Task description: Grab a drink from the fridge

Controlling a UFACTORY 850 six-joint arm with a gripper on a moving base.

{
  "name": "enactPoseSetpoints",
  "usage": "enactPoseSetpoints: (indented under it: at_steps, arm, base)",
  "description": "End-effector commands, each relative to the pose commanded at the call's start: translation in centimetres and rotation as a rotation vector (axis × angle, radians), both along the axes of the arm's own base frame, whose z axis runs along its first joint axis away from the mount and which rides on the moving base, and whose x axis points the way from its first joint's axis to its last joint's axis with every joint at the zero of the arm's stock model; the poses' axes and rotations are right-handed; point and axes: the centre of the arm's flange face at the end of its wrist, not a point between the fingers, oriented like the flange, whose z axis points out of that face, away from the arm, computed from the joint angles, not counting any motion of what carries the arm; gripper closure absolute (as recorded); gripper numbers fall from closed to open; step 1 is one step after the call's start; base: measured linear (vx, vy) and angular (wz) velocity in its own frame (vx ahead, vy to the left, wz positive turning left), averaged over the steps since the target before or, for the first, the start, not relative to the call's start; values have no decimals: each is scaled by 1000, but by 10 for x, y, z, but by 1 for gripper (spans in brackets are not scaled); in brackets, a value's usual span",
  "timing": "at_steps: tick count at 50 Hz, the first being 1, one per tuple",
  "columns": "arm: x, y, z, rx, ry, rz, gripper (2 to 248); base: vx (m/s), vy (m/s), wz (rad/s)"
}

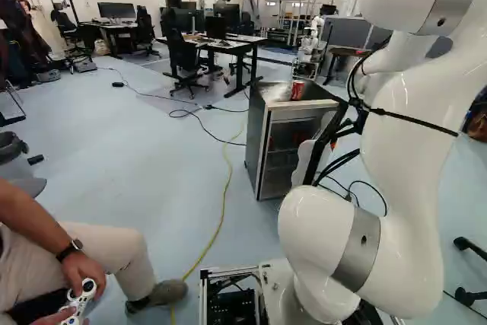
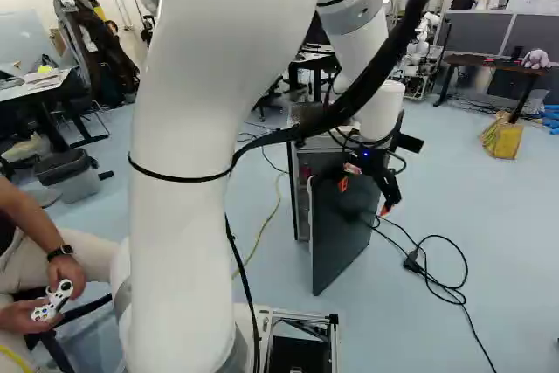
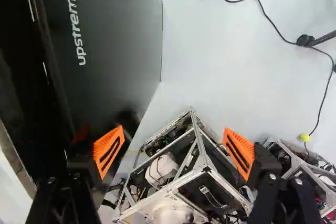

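Note:
My gripper point(image 2: 363, 196) is at the dark fridge door point(image 2: 336, 238) in the right base view. The door stands ajar from the fridge point(image 1: 265, 150), and shelves show inside in the left base view. A red can point(image 1: 297, 90) stands upright on the fridge top, beside clear plastic. Small red things sit inside, too unclear to name. In the wrist view the gripper point(image 3: 173, 136) has its fingers wide apart with nothing held. One finger overlaps the door point(image 3: 113, 40); whether they touch I cannot tell. The dark fridge opening lies beyond that finger's outer side.
The moving base's metal frame point(image 3: 194, 166) shows beyond the fingers. Black cables point(image 2: 445, 277) lie on the floor right of the door. A yellow cable point(image 1: 221, 222) runs left of the fridge. A seated person with a controller is close at the left. Desks and another robot point(image 1: 308, 47) stand behind.

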Motion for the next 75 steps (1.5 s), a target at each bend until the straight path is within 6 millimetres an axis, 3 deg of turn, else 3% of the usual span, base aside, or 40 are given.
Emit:
enactPoseSetpoints:
  at_steps: [31, 75]
  arm:
    - [22, 46, 0, -111, -96, 140, 3]
    - [61, 92, 6, -258, -276, 317, 3]
  base:
    - [0, 0, 0]
    - [0, 0, 0]
